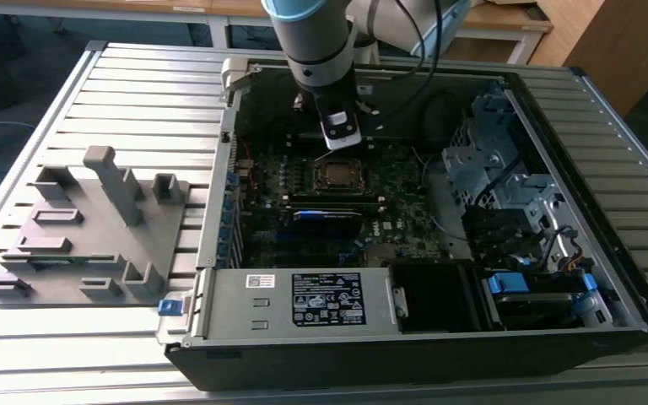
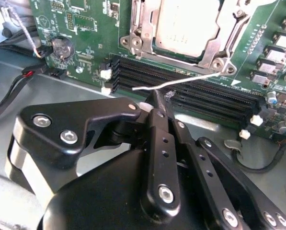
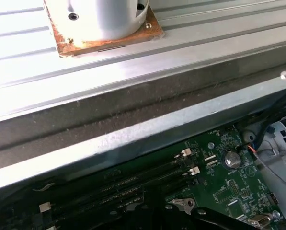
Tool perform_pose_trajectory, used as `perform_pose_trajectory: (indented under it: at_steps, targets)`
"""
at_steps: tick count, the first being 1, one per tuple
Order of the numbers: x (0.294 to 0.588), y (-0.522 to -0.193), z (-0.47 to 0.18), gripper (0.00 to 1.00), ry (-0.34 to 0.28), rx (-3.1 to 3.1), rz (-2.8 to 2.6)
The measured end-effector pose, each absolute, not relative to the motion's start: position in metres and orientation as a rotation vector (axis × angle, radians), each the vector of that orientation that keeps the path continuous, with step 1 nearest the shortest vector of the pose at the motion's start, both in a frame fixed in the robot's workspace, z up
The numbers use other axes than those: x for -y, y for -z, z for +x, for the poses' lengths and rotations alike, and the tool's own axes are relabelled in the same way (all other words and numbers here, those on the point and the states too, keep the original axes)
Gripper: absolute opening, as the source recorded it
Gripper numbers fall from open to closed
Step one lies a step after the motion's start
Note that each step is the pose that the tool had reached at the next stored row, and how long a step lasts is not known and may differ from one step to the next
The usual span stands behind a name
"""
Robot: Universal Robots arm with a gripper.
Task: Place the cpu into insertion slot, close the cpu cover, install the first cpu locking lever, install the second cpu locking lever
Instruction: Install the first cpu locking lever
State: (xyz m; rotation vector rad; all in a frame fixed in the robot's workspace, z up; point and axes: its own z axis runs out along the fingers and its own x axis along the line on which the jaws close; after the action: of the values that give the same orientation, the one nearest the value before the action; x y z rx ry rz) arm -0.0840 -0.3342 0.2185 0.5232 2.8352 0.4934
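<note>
- Already the cpu is sitting in the insertion slot, mid-frame in the exterior view, with the cpu cover lying around it.
- Gripper, fingers pinched narrow, is touching a locking lever — seemingly to swing it.

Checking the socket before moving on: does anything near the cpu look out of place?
Yes. A thin locking lever juts out from the cpu cover corner across the memory slots, apparently unlatched, its free end beside the gripper.

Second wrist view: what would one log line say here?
cpu: seated | cpu cover: closed over it | gripper: shut, tip by locking lever
</note>
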Motion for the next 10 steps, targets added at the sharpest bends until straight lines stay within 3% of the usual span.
perform_pose_trajectory:
  at_steps: [10]
  targets:
    - [0.3342, -0.2212, -0.0890, 0.10, -0.494, -2.834, 0.523]
